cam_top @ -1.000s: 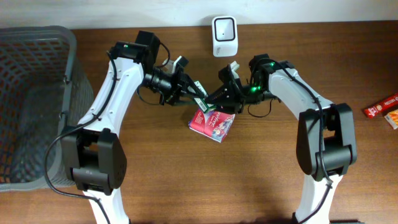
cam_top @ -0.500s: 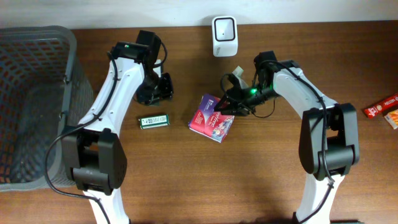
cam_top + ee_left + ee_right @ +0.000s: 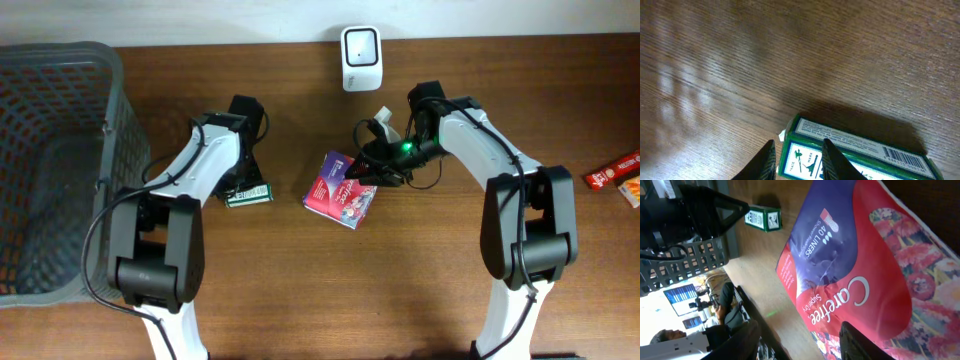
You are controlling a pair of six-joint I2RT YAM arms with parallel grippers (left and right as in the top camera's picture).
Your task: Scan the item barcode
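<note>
The small green carton [image 3: 860, 145] is lying flat on the brown wooden table [image 3: 300, 290], left of centre and well short of the white scanner [image 3: 359, 57] that is sitting at the far edge. The left gripper [image 3: 798, 142] is hanging right over the carton's near end, its fingers standing a little apart and closing on nothing I can make out. The carton is looking light and stiff to me, glossy enough to slip, so I would pinch it across its narrow sides and leave the barcode [image 3: 900, 156] panel uncovered. Just to the right, the red and purple liner pouch [image 3: 840, 265] is resting flat too, soft and crinkly by the look of it and likely to buckle if squeezed mid-face. The right gripper [image 3: 800, 325] is hovering above it with its fingers about half open. A grey mesh basket [image 3: 60, 60] is filling the left end of the table, and red snack packets [image 3: 612, 172] are lying at the right edge. Beyond the table, someone [image 3: 667, 340] is sitting near a lit screen [image 3: 680, 295].
</note>
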